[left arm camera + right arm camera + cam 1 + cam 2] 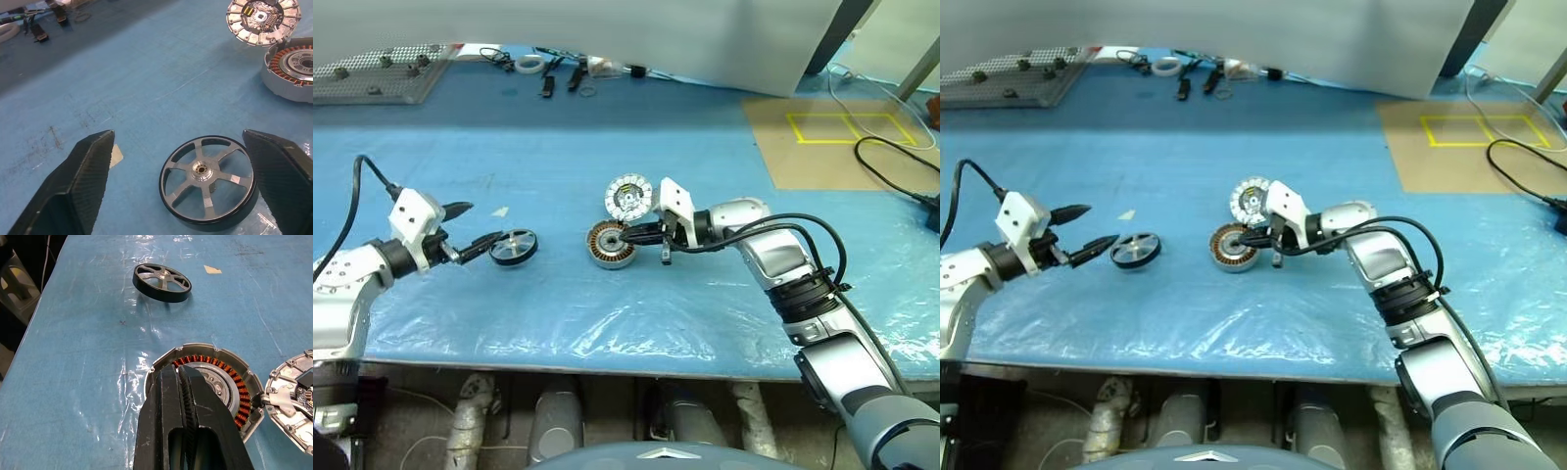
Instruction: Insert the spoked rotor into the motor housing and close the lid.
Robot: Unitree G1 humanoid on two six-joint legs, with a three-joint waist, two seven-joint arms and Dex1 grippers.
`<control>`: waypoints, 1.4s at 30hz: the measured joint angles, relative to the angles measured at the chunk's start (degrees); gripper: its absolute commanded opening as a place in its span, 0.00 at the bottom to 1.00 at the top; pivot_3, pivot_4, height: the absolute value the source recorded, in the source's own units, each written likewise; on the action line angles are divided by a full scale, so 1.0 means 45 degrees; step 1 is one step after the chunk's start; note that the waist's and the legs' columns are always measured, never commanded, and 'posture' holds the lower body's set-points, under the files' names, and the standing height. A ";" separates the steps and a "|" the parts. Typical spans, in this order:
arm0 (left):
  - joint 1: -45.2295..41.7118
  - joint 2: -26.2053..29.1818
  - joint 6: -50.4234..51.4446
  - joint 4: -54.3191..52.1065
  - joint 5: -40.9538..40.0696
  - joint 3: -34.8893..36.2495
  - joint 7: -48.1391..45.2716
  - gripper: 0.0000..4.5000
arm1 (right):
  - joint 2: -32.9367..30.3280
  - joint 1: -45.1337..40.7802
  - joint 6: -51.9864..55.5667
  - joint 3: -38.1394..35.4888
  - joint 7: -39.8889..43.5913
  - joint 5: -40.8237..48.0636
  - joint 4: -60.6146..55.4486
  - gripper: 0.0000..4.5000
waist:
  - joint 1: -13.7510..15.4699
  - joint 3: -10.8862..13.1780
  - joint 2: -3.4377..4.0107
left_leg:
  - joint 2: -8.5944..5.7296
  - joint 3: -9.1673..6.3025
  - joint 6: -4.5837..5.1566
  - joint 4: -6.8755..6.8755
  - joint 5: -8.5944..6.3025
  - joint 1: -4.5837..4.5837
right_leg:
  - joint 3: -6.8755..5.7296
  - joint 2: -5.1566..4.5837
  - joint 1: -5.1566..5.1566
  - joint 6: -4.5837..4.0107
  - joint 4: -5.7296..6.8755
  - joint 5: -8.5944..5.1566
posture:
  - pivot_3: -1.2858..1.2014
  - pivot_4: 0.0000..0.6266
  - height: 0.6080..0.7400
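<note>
The spoked rotor [514,247] rests tilted on the blue mat, black rim up, silver spokes showing. My left gripper [484,222] is open just left of it; in the left wrist view the rotor [208,178] sits between the two fingers [83,186], touching neither. The motor housing [610,244] with its copper windings rests at mid-table. The lid [628,197] stands tilted against the housing's far edge, segmented face showing. My right gripper [178,369] is shut, empty, its tips over the housing's [195,377] middle.
A small paper scrap [499,211] lies behind the rotor. At the back are a perforated grey board [382,73], a tape roll [530,63] and small tools. A cardboard sheet with a yellow taped square [847,127] and a black cable [901,176] lie far right.
</note>
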 measured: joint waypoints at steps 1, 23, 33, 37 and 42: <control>-0.0197 0.0062 -0.0137 0.0257 0.0115 -0.0146 -0.0153 0.64 | 0.0007 0.0003 -0.0009 0.0000 -0.0024 -0.0001 0.0000 0.00 | 0.0000 0.0000 0.0000 | 0.0000 0.0000 -0.0002 0.0000 0.0001 -0.0001 | 0.0000 -0.0001 0.0000 0.0001 -0.0002 0.0000 | 0.52 0.24 1.00; -0.9079 0.0766 -0.5578 0.9632 0.4069 -0.5139 -0.7134 0.49 | 0.0130 0.1112 0.0176 -0.0004 -0.1057 -0.0057 -0.0723 0.00 | 0.0163 0.0005 -0.0013 | -0.0001 -0.0014 -0.0056 -0.0026 0.0031 -0.0043 | -0.0027 -0.0006 -0.0030 0.0053 0.0003 0.0032 | 0.52 0.24 1.00; -1.1785 -0.0326 -0.8928 1.3041 0.6381 -0.7068 -0.8442 0.49 | 0.0015 0.1877 0.0681 -0.0050 -0.1624 -0.0054 -0.1680 0.00 | 0.0382 0.0006 -0.0017 | -0.0003 -0.0043 -0.0064 -0.0013 0.0028 -0.0117 | -0.0072 -0.0021 -0.0071 0.0064 0.0014 0.0038 | 0.52 0.24 1.00; -1.2036 -0.0744 -0.9549 1.3727 0.7128 -0.7342 -0.8289 0.49 | 0.0005 0.2235 0.0898 -0.0084 -0.1892 -0.0043 -0.2189 0.00 | 0.0363 0.0006 -0.0021 | -0.0003 -0.0046 -0.0066 -0.0013 0.0028 -0.0119 | -0.0080 -0.0022 -0.0071 0.0069 0.0015 0.0041 | 0.52 0.24 1.00; -1.2049 -0.0926 -1.0007 1.4308 0.7813 -0.7497 -0.7919 0.49 | -0.0158 0.2772 0.1218 -0.0228 -0.2224 -0.0034 -0.2648 0.00 | 0.0349 0.0008 -0.0023 | -0.0004 -0.0059 -0.0068 -0.0012 0.0027 -0.0125 | -0.0095 -0.0022 -0.0071 0.0076 0.0015 0.0043 | 0.52 0.24 1.00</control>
